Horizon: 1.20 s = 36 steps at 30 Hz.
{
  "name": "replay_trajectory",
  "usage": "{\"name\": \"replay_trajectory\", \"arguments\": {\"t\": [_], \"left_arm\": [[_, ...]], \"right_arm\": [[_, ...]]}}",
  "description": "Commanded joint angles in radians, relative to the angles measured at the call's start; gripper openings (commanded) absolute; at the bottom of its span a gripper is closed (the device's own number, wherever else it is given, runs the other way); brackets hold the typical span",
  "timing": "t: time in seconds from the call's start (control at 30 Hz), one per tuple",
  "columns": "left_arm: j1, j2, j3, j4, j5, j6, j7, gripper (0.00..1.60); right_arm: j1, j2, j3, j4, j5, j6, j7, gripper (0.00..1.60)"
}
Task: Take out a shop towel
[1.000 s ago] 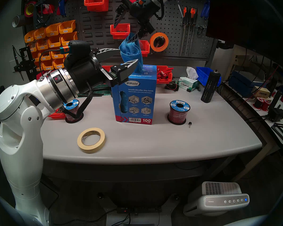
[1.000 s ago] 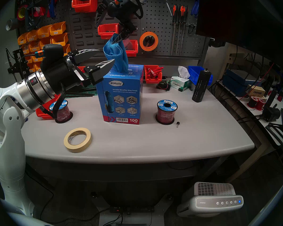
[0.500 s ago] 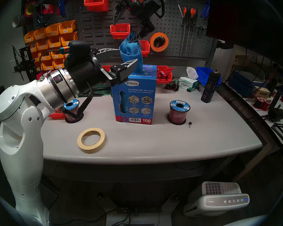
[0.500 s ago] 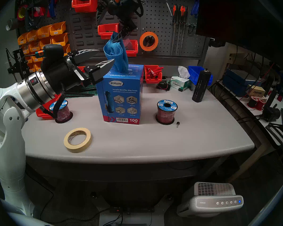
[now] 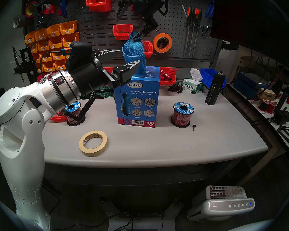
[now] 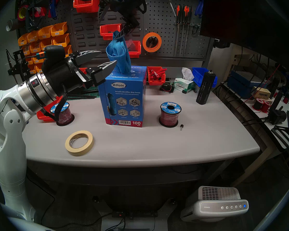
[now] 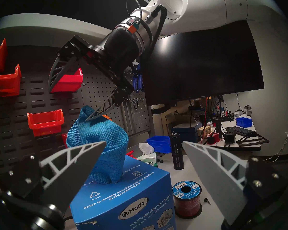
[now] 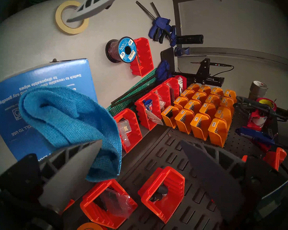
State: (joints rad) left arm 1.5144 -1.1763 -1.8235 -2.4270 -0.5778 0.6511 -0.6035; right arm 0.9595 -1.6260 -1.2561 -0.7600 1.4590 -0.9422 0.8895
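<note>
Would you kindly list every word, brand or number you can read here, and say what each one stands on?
"UniMade", "Versatile Microfiber Shop Towels", "100 PACK": front of the blue carton.
"PULL TO USE", "Reusable": the carton's top.
"KIMTECH": green-and-white tissue box.
"NAOEVO", "18", "100": right wire spool.
"NAOEVO", "20": left wire spool.
"coway": air purifier.
Orange bin labels: mostly too small to read.

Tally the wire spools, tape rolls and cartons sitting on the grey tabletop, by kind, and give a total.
Wire spools: 2, left and right
Masking tape rolls: 1
Cartons: 2, blue shop towel carton and Kimtech tissue carton
Total: 5
</note>
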Motion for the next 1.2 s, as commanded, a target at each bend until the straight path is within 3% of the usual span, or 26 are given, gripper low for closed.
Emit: {"name": "replay_trajectory", "arguments": {"t": [0.0, 1.17], "left_arm": [[-0.016, 0.000, 0.002, -0.013, 0.001, -0.013, -0.002, 1.60], [-0.020, -0.002, 0.019, -0.016, 0.002, -0.016, 0.001, 1.60]], "right_arm": [[0.052, 0.017, 0.000, 0.037, 0.007, 0.008, 0.055, 1.60], [0.066, 0.024, -0.003, 0.046, 0.012, 0.026, 0.080, 1.60]]}}
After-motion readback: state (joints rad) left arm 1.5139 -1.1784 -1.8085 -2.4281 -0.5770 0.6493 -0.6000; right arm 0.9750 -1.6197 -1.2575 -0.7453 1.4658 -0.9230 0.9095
